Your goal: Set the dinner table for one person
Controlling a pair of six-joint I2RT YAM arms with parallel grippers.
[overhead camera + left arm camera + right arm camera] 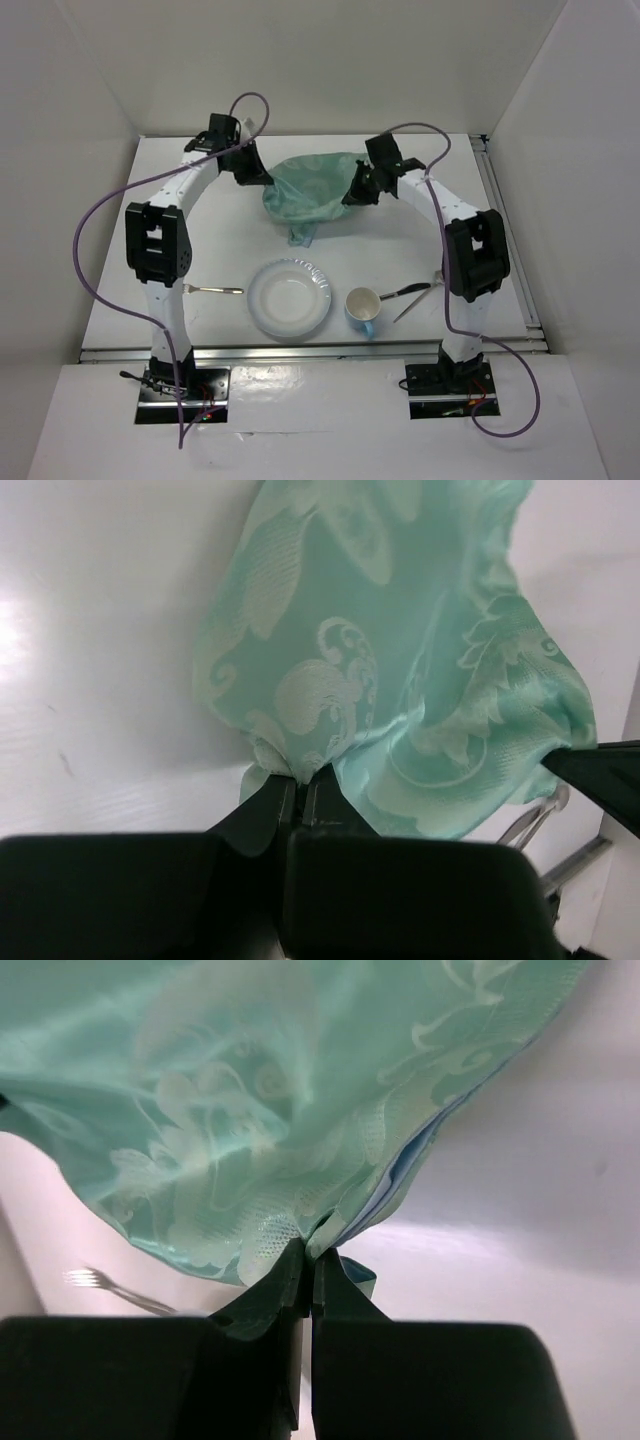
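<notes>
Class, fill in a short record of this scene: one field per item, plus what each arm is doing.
cloth: green patterned cloth mat, bunched at the far middle of the white tabletop
left gripper: shut on the mat's edge
right gripper: shut on the mat's edge
plate: white round plate, near middle
cup: blue-and-white mug, right of plate
fork: metal fork, left of plate

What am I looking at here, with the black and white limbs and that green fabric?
Two robot arms are bolted to the near edge of a white table. One picture looks down from above; the other two come from cameras on each wrist. The left gripper and right gripper are both pinched shut on the green patterned cloth, one on each side. Nearer the bases lie a fork, a white plate, a blue-and-white cup and more cutlery by the right arm.
</notes>
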